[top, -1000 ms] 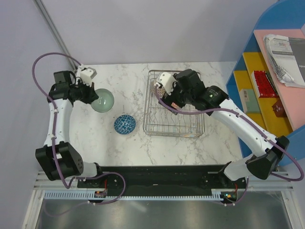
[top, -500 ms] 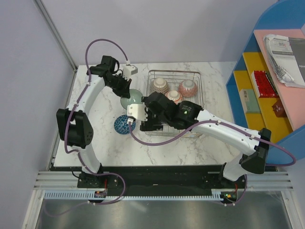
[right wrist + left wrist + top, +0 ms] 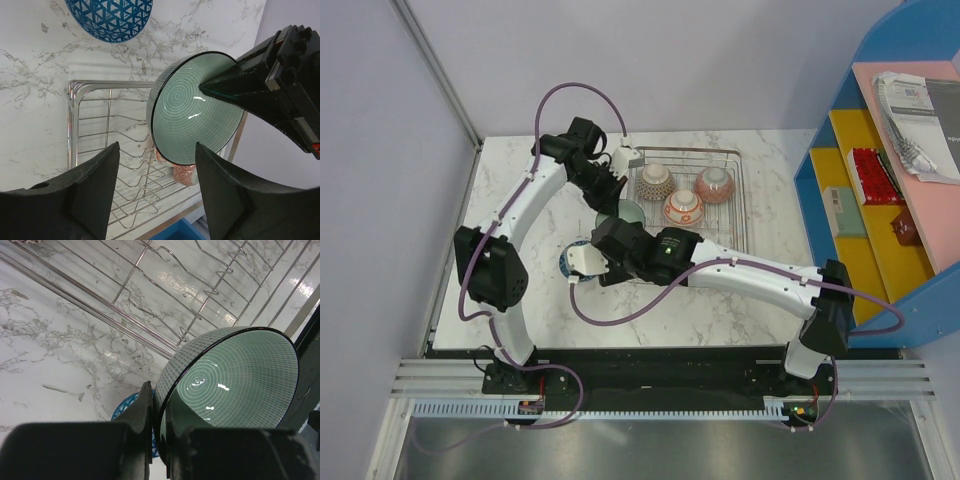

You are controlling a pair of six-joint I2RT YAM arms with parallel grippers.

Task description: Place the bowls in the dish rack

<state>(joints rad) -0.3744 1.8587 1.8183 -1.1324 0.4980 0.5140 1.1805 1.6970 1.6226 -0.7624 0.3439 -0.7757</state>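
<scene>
My left gripper point(image 3: 159, 435) is shut on the rim of a green ringed bowl point(image 3: 235, 385), which it holds tilted over the left edge of the dish rack point(image 3: 740, 215). In the top view this bowl point(image 3: 628, 212) hangs beside the rack's left edge. Three patterned bowls point(image 3: 682, 207) sit in the rack's far half. A blue bowl point(image 3: 570, 258) rests on the marble table, with my right gripper point(image 3: 580, 262) partly covering it. In the right wrist view the right gripper point(image 3: 156, 150) is open with nothing held. Beyond it are the green bowl point(image 3: 195, 115) and the blue bowl point(image 3: 110, 17).
A blue, yellow and pink shelf unit point(image 3: 910, 150) stands to the right of the table. The rack's upright wire tines point(image 3: 200, 305) lie just beyond the held bowl. A grey wall closes the left side. The two arms cross close together by the rack's left edge.
The left arm has carried the green bowl right, up to the rack's left edge. The right arm has swung out of the rack to the held green bowl, its jaws narrowing.
</scene>
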